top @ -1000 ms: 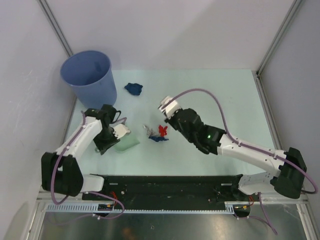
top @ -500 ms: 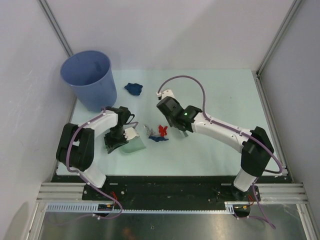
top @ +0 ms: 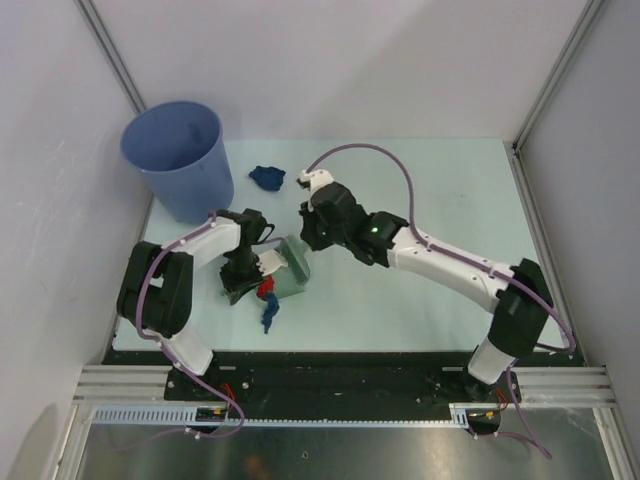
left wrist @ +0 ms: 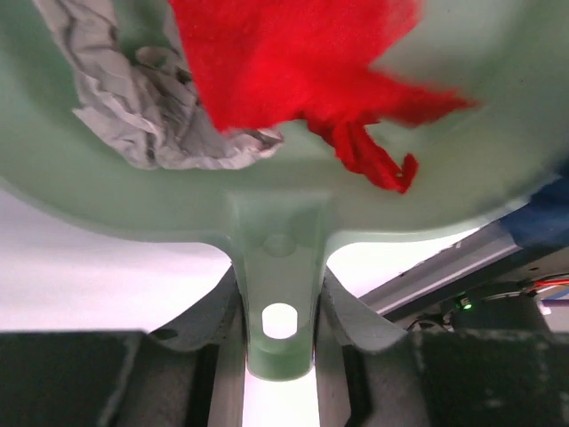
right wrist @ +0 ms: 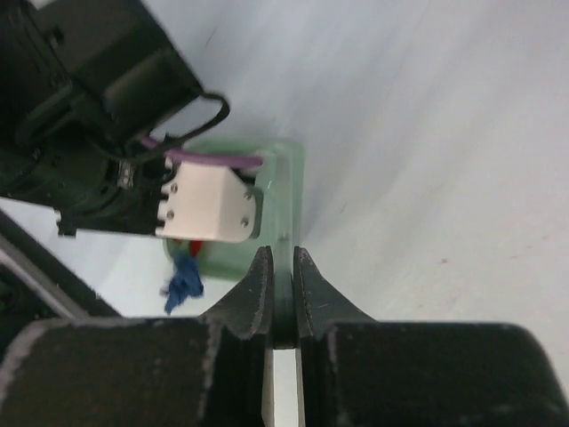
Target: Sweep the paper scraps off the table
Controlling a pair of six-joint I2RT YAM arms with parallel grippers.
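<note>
Table (top: pixel 450 190) with bucket (top: pixel 180 155), paper scraps (top: pixel 267 177)

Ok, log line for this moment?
left gripper: shut on dustpan; right gripper: shut on brush; red scrap, grey scrap: in dustpan; blue scrap: outside it; dark blue wad: unswept

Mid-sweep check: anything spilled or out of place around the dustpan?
Yes: a blue scrap lies on the table outside the dustpan, on its near side; the red scrap and grey scrap sit inside. It looks missed or spilled.

The left gripper (left wrist: pixel 279 298) clamps the handle (left wrist: pixel 279 253) of the mint-green dustpan (left wrist: pixel 444 191); a red scrap (left wrist: pixel 293 62) and a grey scrap (left wrist: pixel 133 111) lie inside. They touch.
</note>
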